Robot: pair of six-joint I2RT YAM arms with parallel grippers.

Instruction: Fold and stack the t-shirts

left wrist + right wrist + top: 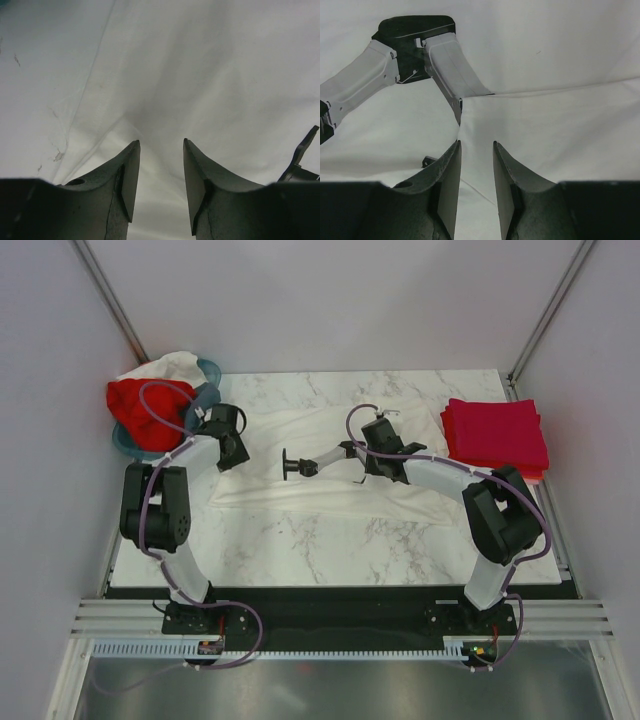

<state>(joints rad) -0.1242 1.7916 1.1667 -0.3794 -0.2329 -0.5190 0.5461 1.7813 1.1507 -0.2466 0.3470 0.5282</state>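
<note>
Folding the white shirt [330,455].
Left gripper [160,165] hung apart over the cloth; right gripper [476,170] also hung apart over the cloth, best carried across low, keeping edges square.

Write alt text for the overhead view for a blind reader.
A large white cloth t-shirt lies spread across a white marble table, with the left gripper at its left edge and the right gripper over its middle. Folded crimson-pink shirts sit stacked at right; a teal plastic basket at far left holds a bright red shirt and white cloth.
</note>
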